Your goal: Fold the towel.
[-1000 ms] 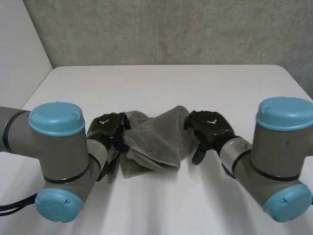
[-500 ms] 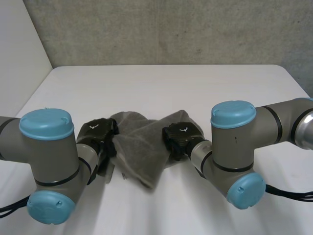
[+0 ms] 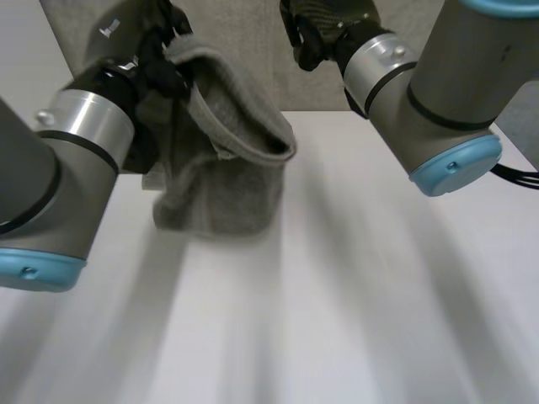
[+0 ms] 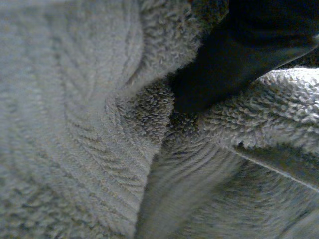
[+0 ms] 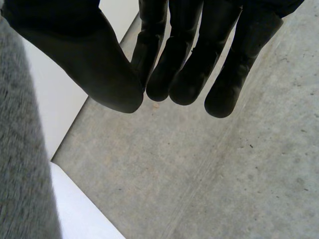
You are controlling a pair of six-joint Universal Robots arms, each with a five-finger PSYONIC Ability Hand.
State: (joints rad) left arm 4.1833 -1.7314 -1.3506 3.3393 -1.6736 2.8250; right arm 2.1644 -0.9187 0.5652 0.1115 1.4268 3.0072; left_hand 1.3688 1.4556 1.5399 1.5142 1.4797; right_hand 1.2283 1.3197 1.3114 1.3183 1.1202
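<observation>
Grey terry cloth fills most of what you see on the left. The towel [image 3: 221,168] hangs bunched and doubled over from the left hand [image 3: 160,52], held high in front of the wall. Its black fingers are curled over the towel's top edge and clamp it there. The cloth drops in thick, rounded folds, and one fold opens out like a pouch on the side toward the right arm. You cannot tell whether the lowest hem touches the desk [image 3: 362,286].

In the left wrist view the pile is a dense mat of short loops, crossed by flatter ribbed bands. One black finger [image 4: 224,55] is sunk into a crease between two rolls of it.

The right hand [image 5: 184,59] is up at the same height, well apart from the towel. Its fingers are curled side by side, the thumb is closed against them, and nothing is in its grasp. In its wrist view a strip of the grey cloth shows beside the thumb.

The desk is white, smooth and matt. Behind it stands a rough concrete wall [image 3: 253,42], speckled and faintly scored.

The left arm [image 3: 50,185], with its silver wrist and grey joint, covers the desk's far-left part. The right arm [image 3: 438,93] and its light-blue cap hang over the far-right part.
</observation>
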